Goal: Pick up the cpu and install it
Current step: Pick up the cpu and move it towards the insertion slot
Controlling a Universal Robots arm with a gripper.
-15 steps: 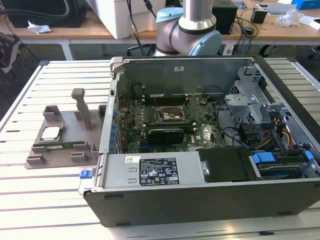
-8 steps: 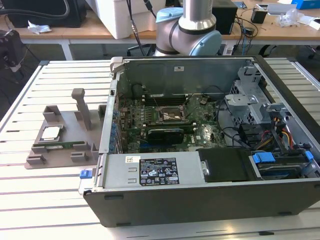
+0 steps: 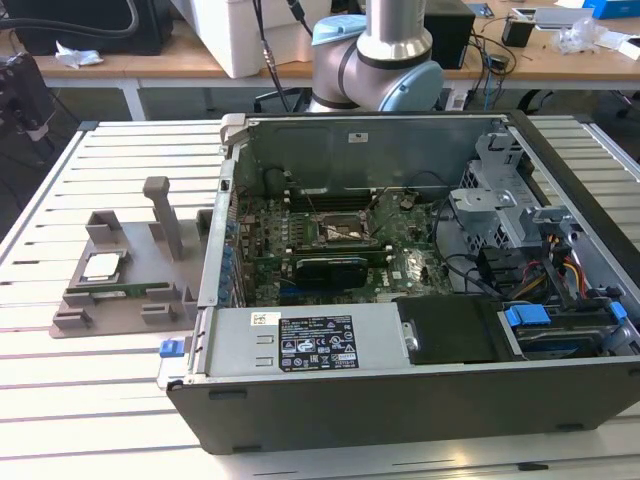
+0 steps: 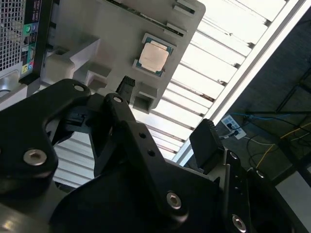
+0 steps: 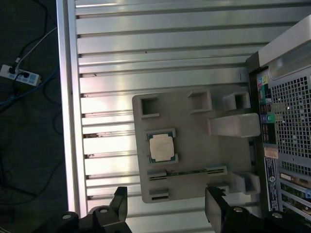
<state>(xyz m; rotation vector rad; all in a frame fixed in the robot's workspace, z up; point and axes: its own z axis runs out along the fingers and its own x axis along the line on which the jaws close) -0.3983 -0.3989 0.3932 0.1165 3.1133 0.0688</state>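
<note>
Cpu: lies flat, metal lid up, in a shallow square pocket of the grey holder. It shows in both wrist views and, in the exterior view, at that view's left.
Holder: sits on the slatted bench, just beside the open case. A memory stick stands on edge in a slot near the cpu and does not touch it.
End effector: released and grasping nothing. Its fingers stand well apart, above the holder's edge and clear of the cpu.
Arm: rises behind the case in the exterior view.
Socket: black-framed, on the board inside the case, well apart from the cpu. Whether it is ready to receive the chip cannot be told.
Progress: judged to be at the very start, since the cpu sits untouched in its pocket.
Handling: probably light, thin and stiff. The smooth lid looks slippery, and the underside is likely fragile, so a gentle squeeze suits it.
Hold: judged best on two opposite sides of the green rim, between the pocket's corner tabs, with the chip kept level.
Risk: a skewed grip could tilt the chip or jam it against a tab, and too hard a pinch could make it slip out.
</note>
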